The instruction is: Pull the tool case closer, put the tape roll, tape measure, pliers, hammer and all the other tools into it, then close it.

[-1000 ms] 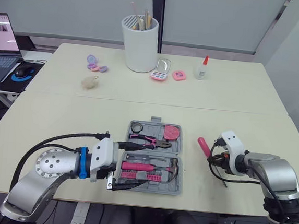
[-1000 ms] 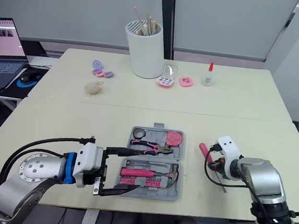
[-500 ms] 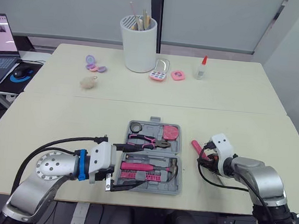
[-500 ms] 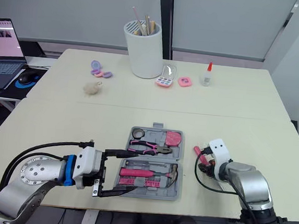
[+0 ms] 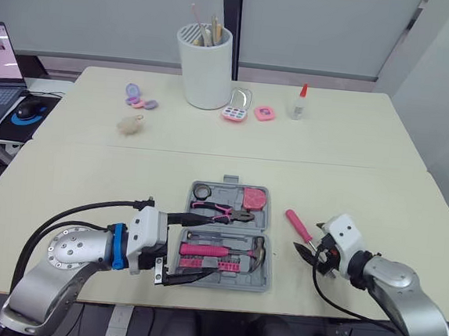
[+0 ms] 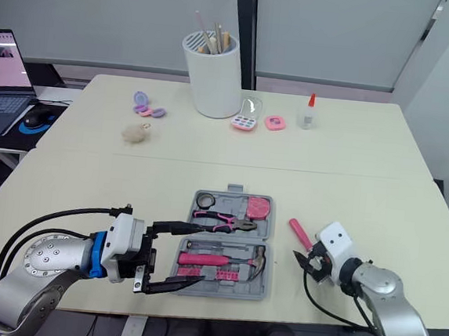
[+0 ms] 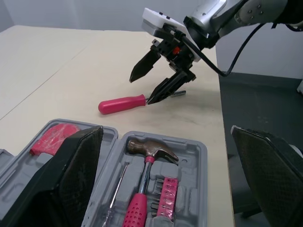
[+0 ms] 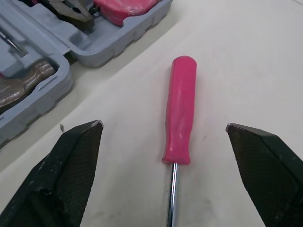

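The tool case [image 5: 226, 282] lies open and flat at the centre of the table [image 5: 90, 180], its front rim close to the near table edge. In its far half sit the tape roll [image 5: 202, 190], pliers [image 5: 221, 209] and tape measure [image 5: 253, 196]; the near half holds the hammer [image 5: 225, 252] and a row of bits [image 5: 200, 263].

A pink-handled screwdriver [image 5: 297, 225] lies on the table just right of the case, apart from its rim, with the handle pointing away from the robot.

The right gripper [image 7: 141, 89] hangs low over the screwdriver where handle meets shaft. Its fingers are spread wide, one to each side of the tool, gripping nothing.

The left gripper [image 5: 215, 243] reaches in over the case's left end, fingers spread across its depth and empty.

Bare tabletop surrounds the case on the left, far and right sides. A white cup [image 5: 207, 68], glue bottle [image 5: 298, 104] and small items stand well apart on the far table.
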`<action>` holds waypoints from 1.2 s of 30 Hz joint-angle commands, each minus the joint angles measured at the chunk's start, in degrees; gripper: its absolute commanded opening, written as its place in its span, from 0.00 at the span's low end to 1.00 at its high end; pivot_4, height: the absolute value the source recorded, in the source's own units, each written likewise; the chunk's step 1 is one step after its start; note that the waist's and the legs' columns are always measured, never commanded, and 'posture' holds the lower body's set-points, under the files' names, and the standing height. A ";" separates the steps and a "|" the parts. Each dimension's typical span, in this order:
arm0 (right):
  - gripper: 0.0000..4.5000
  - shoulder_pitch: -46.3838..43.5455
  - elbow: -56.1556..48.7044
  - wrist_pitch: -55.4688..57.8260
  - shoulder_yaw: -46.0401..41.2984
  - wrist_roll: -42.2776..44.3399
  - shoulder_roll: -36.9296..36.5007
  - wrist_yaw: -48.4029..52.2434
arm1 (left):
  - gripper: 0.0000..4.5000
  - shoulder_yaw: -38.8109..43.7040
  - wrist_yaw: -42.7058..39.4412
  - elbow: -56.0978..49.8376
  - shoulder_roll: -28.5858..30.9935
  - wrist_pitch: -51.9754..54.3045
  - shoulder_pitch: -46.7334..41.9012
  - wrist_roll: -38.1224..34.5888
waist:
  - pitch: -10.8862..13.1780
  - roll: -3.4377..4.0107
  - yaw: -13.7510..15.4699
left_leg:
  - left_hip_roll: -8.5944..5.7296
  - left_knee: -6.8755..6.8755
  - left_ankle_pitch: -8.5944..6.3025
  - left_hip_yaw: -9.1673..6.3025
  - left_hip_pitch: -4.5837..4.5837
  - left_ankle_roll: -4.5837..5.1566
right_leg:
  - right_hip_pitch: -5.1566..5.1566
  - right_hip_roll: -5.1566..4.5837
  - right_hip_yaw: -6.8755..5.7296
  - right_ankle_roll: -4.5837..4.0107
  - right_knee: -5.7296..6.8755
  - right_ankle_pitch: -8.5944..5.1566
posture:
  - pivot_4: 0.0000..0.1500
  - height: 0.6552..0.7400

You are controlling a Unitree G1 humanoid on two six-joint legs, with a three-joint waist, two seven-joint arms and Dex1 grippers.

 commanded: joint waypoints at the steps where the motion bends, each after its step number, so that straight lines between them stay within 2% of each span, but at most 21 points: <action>1: 0.99 -1.18 3.40 -4.95 0.04 -1.43 1.15 -1.78 | 1.00 1.52 -0.11 -2.09 0.71 -0.14 -0.26 -0.82 | 0.00 0.00 -0.07 | 0.00 0.00 0.00 0.01 0.00 0.00 | 0.00 0.00 0.00 0.00 0.00 0.00 | 1.00 0.97; 7: 0.99 -1.92 7.83 -8.49 -0.41 -1.50 3.82 -3.70 | 1.00 1.51 -0.11 -2.14 0.98 -0.03 -0.70 -0.60 | 0.00 0.00 -0.09 | 0.01 -0.01 0.00 -0.01 0.00 0.00 | 0.00 0.00 0.00 0.00 0.01 0.00 | 1.00 0.97; 8: 0.90 -1.75 8.24 -8.69 -0.33 -1.62 3.80 -3.75 | 1.00 1.47 -0.25 -2.04 1.06 -0.09 -0.75 -0.48 | 0.00 0.00 -0.09 | 0.00 0.00 0.00 0.00 0.00 0.00 | 0.00 -0.01 0.00 -0.01 0.01 0.00 | 1.00 0.97; 9: 0.86 -1.52 8.57 -9.05 -0.32 -1.67 3.72 -3.73 | 1.00 1.42 -0.41 -1.92 1.15 -0.18 -0.81 -0.36 | 0.00 0.00 -0.10 | -0.01 0.00 0.00 0.01 0.00 0.00 | 0.00 -0.01 0.01 -0.01 0.01 0.00 | 1.00 0.97; 13: 0.55 -1.03 9.11 -9.39 -0.55 -2.04 3.72 -4.25 | 1.00 1.12 -0.01 -2.18 1.44 1.02 -2.14 -0.67 | 0.00 0.01 -0.08 | 0.00 0.00 0.00 -0.01 0.00 0.00 | 0.00 -0.01 0.00 -0.01 0.01 0.00 | 1.00 0.97; 21: 0.15 -0.66 9.10 -7.90 0.18 -2.94 4.36 -4.53 | 1.00 1.54 0.00 -2.62 1.80 3.06 -3.64 -1.02 | -0.01 0.00 -0.09 | 0.00 -0.01 0.00 0.00 0.01 0.00 | 0.00 -0.01 0.01 0.00 0.01 0.00 | 1.00 0.97; 27: 0.15 -0.34 4.32 -8.59 -0.41 -2.40 3.11 -3.27 | 1.00 3.64 0.31 -2.91 2.09 3.35 -2.58 -1.07 | 0.00 0.01 -0.09 | 0.00 -0.01 0.00 -0.01 0.00 0.00 | 0.00 -0.01 0.00 -0.01 0.02 0.00 | 1.00 0.97; 32: 0.15 -6.52 -10.18 -0.04 3.46 -2.37 -7.83 6.23 | 1.00 13.58 -3.68 -0.19 6.40 2.24 6.35 -0.89 | 0.04 0.07 -0.73 | 0.04 -0.01 0.00 0.10 0.01 0.00 | -0.09 -0.02 0.11 -0.01 0.06 0.00 | 1.00 0.97; 36: 0.15 -13.96 -16.61 6.70 9.28 -2.07 -12.97 11.65 | 1.00 18.80 -7.67 3.21 8.61 -1.43 12.14 0.41 | 0.04 0.07 -0.32 | 0.09 -0.06 0.00 -0.10 0.07 0.00 | -0.04 0.06 -0.08 -0.01 0.10 0.00 | 1.00 0.97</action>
